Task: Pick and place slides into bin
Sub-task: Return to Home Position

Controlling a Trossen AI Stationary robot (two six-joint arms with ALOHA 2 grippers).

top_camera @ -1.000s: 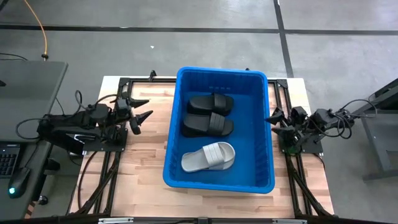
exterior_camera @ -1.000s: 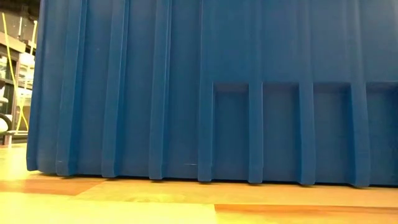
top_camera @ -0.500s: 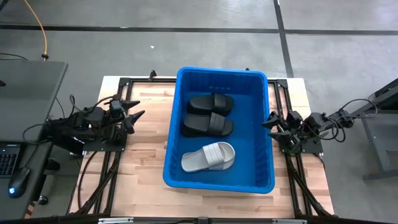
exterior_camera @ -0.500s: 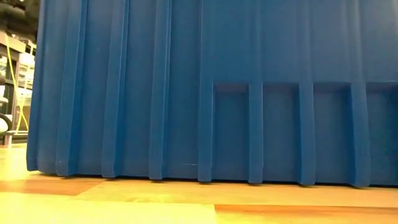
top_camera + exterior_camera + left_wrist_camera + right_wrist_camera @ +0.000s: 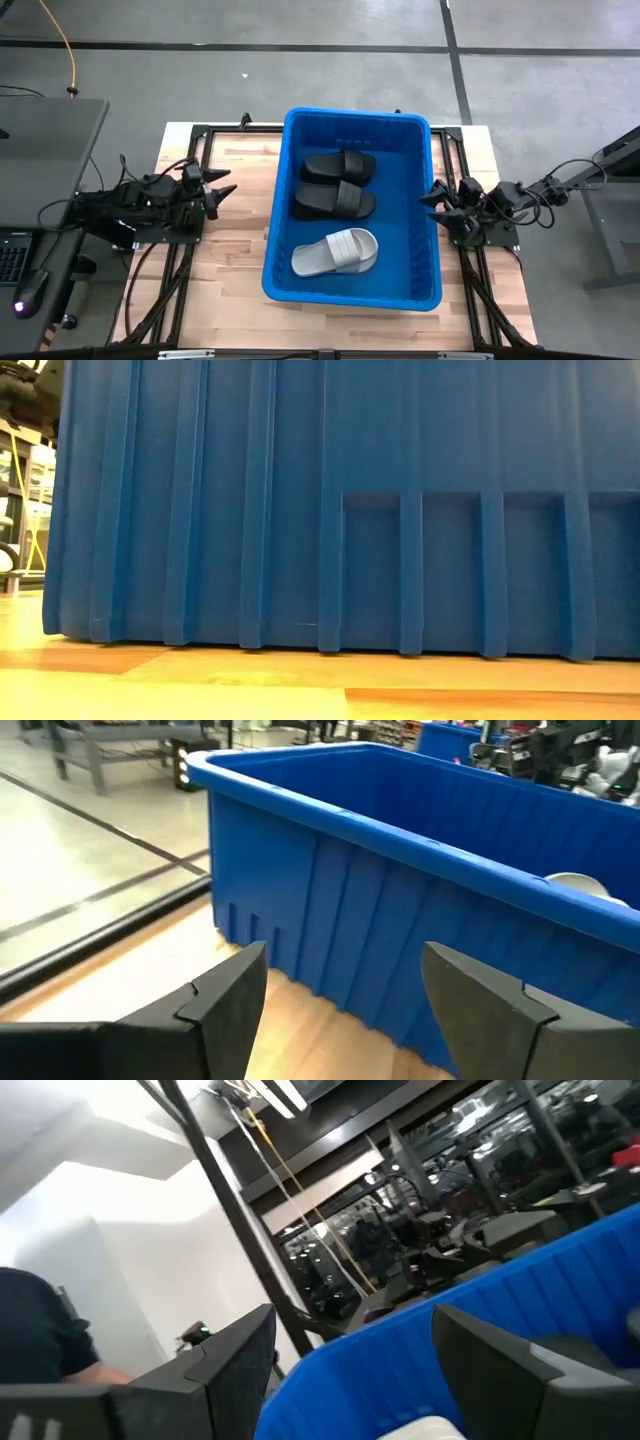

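Widely spread, empty end effectors

Bin: bright blue, ribbed walls. Far slide and middle slide: matte black, ribbed straps. Near slide: pale grey-white, ribbed strap. Table: pale wood planks.

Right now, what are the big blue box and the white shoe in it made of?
The bin looks like hard moulded plastic: shiny blue, with ribbed walls. The white slide seems soft foam or rubber, matte with a ribbed strap, though I cannot be sure.
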